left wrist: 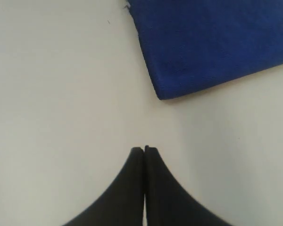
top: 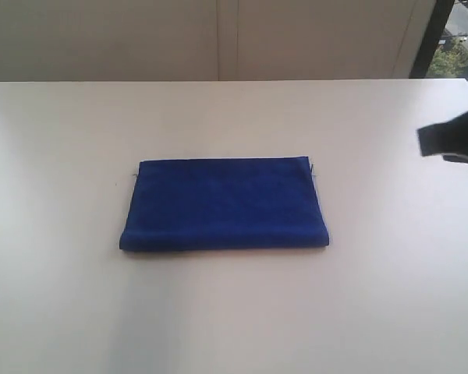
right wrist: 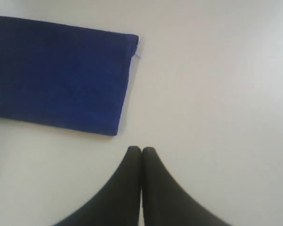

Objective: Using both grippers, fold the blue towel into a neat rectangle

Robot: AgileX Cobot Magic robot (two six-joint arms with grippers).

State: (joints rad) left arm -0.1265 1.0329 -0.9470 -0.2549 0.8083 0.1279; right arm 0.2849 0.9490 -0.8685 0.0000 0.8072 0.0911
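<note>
Towel (top: 225,204), deep blue and fleecy, lying folded into a flat rectangle near the middle of a plain white bench (top: 234,319). Its long sides run across the exterior view, with a rounded fold along the near edge and the layered loose edges along the far one. A small pale tag (right wrist: 137,52) peeks out at the far right corner. The corners look fairly square and the top surface lies smooth.

Left tool (left wrist: 145,149) hangs above bare bench just off the towel's left end, its two dark fingers pressed together with nothing between them. Right tool (right wrist: 141,149) hangs in the mirror position off the right end, likewise pinched closed and empty. In the exterior view the right tool is only a blurred dark shape at the right border, and the left arm barely shows at the left border. Both are well apart from the cloth.

Judged from this, the folding looks done or nearly done, and the step in hand is to leave the cloth undisturbed. To do that well, both tools should travel above the bench and away from the towel's ends, so that no finger catches a corner or the tag and drags the layers askew. If one more fold is wanted, both tools would need to part their fingers and come down together on the two corners of one short end. They should then pinch through every layer and carry the corners across at a matched height and pace, so that the edges meet squarely.
</note>
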